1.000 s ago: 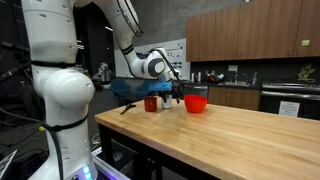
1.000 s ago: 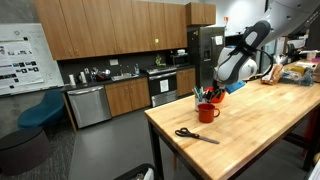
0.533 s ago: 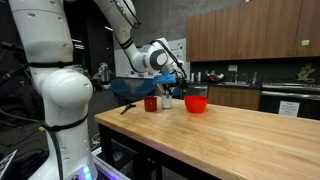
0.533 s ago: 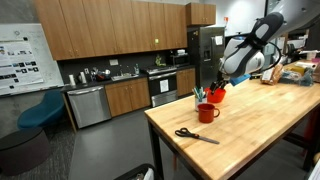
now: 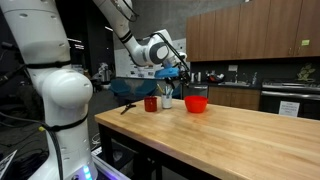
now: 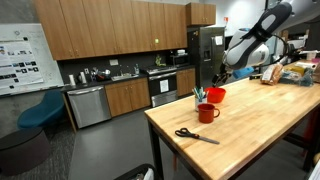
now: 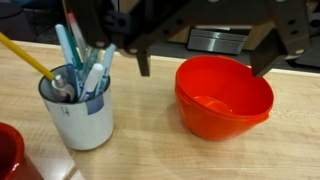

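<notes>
Two dark fingers [image 7: 143,58] of the gripper [image 7: 205,50] are seen spread well apart in wrist view, w/ nothing clamped btwn them. The gripper is held in the air above the red bowl [image 7: 222,98], not touching it. Just beside the bowl, a white cup [image 7: 82,118] packed w/ pens [image 7: 75,55] is stood upright on the wooden table [image 7: 150,150]. Scissors [image 6: 196,135] are laid near the table edge, well apart, in an exterior view.
</notes>
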Controlling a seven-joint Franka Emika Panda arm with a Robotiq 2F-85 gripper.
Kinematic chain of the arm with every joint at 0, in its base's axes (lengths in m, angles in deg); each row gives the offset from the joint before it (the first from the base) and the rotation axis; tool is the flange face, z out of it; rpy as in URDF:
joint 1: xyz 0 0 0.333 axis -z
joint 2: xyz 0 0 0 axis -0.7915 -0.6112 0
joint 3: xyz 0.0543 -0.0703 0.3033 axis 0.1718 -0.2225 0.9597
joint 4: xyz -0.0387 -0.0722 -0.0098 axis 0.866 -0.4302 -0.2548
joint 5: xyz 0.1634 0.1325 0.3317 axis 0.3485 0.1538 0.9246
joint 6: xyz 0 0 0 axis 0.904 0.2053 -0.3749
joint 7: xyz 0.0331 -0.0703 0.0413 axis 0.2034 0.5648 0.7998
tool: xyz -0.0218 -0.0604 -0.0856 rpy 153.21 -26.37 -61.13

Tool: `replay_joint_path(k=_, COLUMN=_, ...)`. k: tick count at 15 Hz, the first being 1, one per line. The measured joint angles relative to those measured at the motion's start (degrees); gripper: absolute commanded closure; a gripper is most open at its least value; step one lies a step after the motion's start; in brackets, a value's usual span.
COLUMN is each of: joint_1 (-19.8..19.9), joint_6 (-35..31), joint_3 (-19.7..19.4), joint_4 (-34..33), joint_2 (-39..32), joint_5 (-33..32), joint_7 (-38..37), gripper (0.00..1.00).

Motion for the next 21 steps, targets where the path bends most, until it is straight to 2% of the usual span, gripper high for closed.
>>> replay_joint_path(k=6, joint_1=0.89, joint_6=0.54, joint_3=-0.46, joint_4=-6.75, joint_2=-7.54, joint_5=0.0, joint_7=-1.31, gripper=0.0)
replay_joint_path(k=13, joint_1=1.74, joint_6=4.48, joint_3=-0.95, joint_4=-17.1, joint_2=-17.44, joint_5=0.0, joint_7=-3.37, gripper=0.0)
replay_joint_path(k=21, joint_1=2.03, joint_6=7.78, joint_3=-1.18, joint_4=-21.12, joint_2=-23.77, joint_5=0.0, joint_7=-4.61, gripper=0.0)
